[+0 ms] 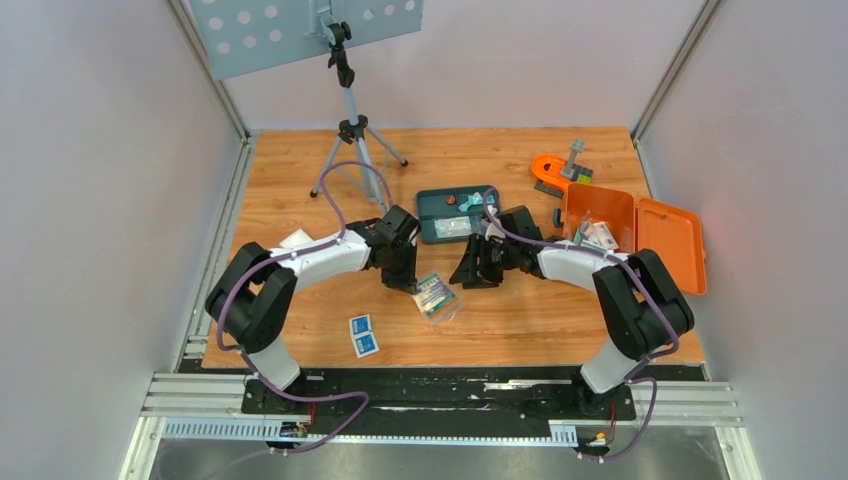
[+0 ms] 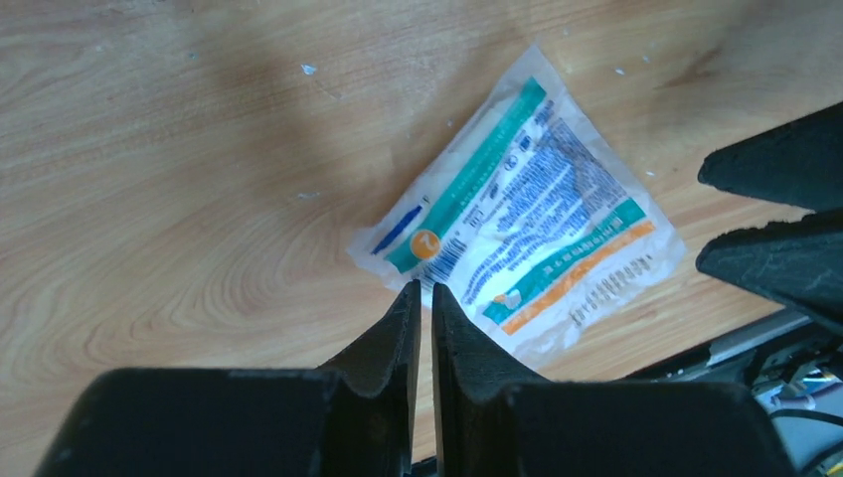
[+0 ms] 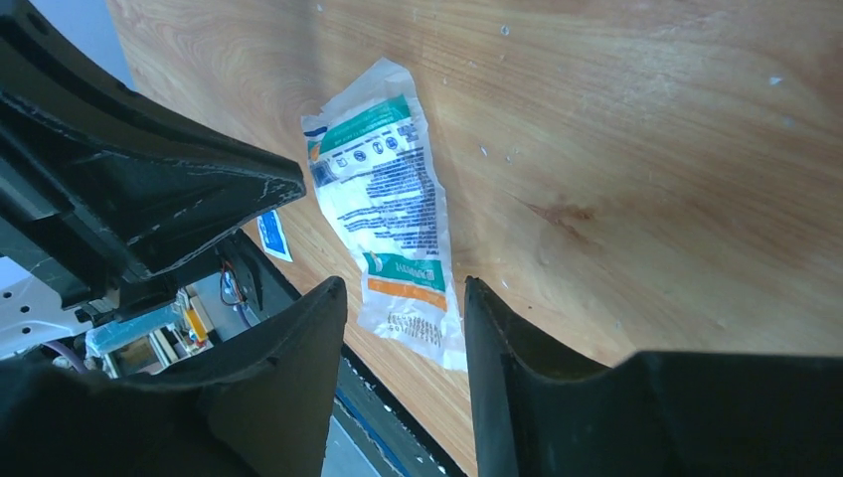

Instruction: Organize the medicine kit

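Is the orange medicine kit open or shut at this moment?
Open. The medicine kit lies with its two halves spread apart in the top view, and packets show inside.

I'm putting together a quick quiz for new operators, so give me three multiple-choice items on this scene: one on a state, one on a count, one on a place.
1. The kit is: A latched shut; B lying open; C upside down.
2. Small blue sachets near the front edge: A none; B four; C two.
3. The printed packet lies: A flat on the table; B inside the kit; C leaning on the kit.

Answers: B, the top view shows both orange halves spread apart. C, a pair lies side by side there. A, both wrist views show it flat on bare wood.
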`<state>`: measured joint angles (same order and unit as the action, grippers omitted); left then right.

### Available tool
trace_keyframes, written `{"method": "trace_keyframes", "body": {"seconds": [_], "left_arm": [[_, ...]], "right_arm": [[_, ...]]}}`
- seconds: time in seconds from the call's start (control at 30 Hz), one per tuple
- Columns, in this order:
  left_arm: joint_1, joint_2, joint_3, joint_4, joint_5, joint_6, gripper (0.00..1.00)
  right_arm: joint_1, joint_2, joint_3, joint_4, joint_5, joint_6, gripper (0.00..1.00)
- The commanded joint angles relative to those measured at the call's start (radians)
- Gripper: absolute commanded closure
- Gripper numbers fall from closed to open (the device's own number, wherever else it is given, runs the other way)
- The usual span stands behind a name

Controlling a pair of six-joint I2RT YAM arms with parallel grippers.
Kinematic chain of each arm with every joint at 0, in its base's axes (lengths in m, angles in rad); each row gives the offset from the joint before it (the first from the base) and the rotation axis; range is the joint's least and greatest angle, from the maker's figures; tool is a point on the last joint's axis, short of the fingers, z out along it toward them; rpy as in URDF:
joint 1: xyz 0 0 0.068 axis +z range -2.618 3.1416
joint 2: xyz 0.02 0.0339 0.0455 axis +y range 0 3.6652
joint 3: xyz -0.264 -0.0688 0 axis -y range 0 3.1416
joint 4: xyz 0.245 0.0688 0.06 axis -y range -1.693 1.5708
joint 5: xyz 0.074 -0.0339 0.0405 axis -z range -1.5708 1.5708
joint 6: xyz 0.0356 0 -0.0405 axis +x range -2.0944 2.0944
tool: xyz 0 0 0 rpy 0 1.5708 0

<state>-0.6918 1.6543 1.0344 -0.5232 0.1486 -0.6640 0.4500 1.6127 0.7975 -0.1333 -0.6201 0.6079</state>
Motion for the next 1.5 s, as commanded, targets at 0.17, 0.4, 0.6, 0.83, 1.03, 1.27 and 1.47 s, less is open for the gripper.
{"method": "trace_keyframes", "body": {"seconds": [0.17,0.4,0.6,0.83,1.03,1.27,1.47], "left_arm": [[0.012,0.093,-0.006,0.066,0.000,0.001,0.85],[0.012,0.116,-0.008,0.083,0.014,0.010,0.85],[0.012,0.122,0.005,0.081,0.023,0.025,0.85],[0.012,0.072,0.048,0.020,0.020,0.050,0.78],[0.011,-0.095,0.110,-0.079,-0.006,0.104,0.44],[0.014,-0.228,0.145,-0.160,-0.097,0.130,0.33],[0.015,-0.236,0.133,-0.176,-0.101,0.116,0.33]], "right_arm": [[0.039,0.090,-0.010,0.124,-0.037,0.075,0.55],[0.065,0.150,-0.003,0.212,-0.057,0.110,0.58],[0.076,0.197,0.033,0.236,-0.079,0.121,0.76],[0.076,0.066,0.015,0.166,0.010,0.099,1.00],[0.024,-0.149,0.028,-0.008,0.155,0.024,1.00],[-0.237,-0.431,0.072,-0.161,0.185,-0.060,1.00],[-0.525,-0.599,0.134,-0.220,0.191,-0.140,1.00]]}}
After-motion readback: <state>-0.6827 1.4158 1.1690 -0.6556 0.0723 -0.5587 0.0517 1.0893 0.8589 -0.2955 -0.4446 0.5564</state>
